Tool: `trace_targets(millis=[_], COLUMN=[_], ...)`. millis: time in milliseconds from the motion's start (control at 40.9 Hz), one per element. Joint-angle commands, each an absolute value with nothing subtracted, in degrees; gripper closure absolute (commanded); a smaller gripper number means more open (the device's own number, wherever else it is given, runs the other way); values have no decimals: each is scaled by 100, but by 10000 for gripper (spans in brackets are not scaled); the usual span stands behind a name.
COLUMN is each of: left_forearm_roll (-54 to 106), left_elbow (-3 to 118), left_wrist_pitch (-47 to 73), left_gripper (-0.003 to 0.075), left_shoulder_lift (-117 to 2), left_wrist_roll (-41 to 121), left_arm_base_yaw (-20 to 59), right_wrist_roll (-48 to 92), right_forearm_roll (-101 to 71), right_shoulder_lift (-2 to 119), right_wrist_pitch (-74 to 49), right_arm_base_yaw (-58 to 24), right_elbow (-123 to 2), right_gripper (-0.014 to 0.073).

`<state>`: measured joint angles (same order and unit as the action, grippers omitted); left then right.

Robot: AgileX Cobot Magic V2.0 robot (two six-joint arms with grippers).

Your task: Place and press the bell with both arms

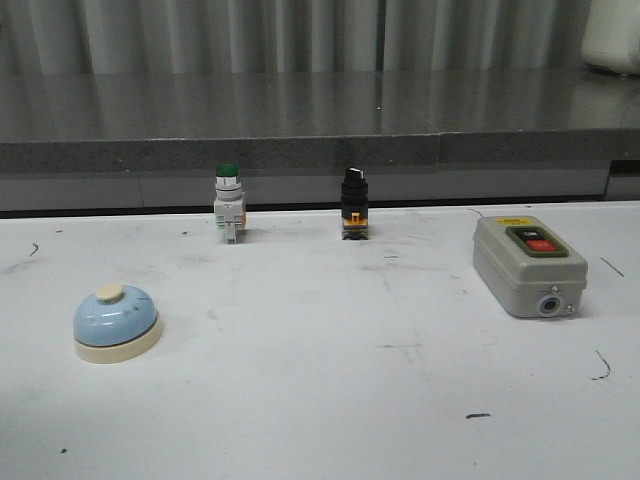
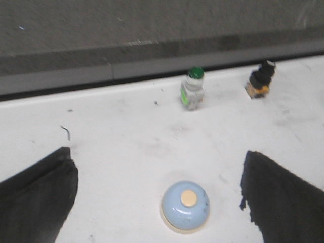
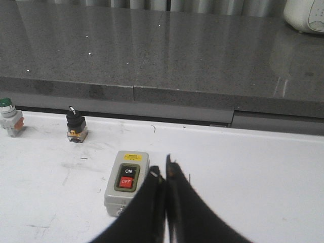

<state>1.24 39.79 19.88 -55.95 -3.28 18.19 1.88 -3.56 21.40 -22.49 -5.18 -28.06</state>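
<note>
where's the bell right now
In the front view the bell sits on the white table at the near left, in front and left of the green-capped push button; it lies below and ahead of the left gripper's open fingers.

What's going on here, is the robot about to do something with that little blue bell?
Nothing is being held yet. The bell sits alone on the white table, on the robot's left side. The left gripper is still away from it with its fingers spread wide, the bell untouched. The right gripper is shut and empty, well away from the grey switch box. A green-capped push button and a black knob switch stand along the table's far edge.
</note>
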Motion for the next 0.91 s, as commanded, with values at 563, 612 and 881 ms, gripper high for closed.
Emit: trace_targets(millis=[563,612,881], left_forearm_roll=[191,191,191], left_elbow=[6616,6704,6962], left_wrist_pitch=[4188,4320,4387], left_gripper=[105,104,122], left_shoulder_lift=[-9855,-10028,-10539], left_wrist_roll=[-329,-329,-329], left_arm_base_yaw=[2390,2390,2390], right_wrist_roll=[184,184,184], right_forearm_roll=[-350,-350,-350], right_shoulder_lift=[2222,2222,2222], right_wrist_pitch=[-1751,-1746,-1746], right_arm_base_yaw=[-487,-487,-487], right_elbow=[-3013,-3013,-3013], right_gripper=[590,590,590])
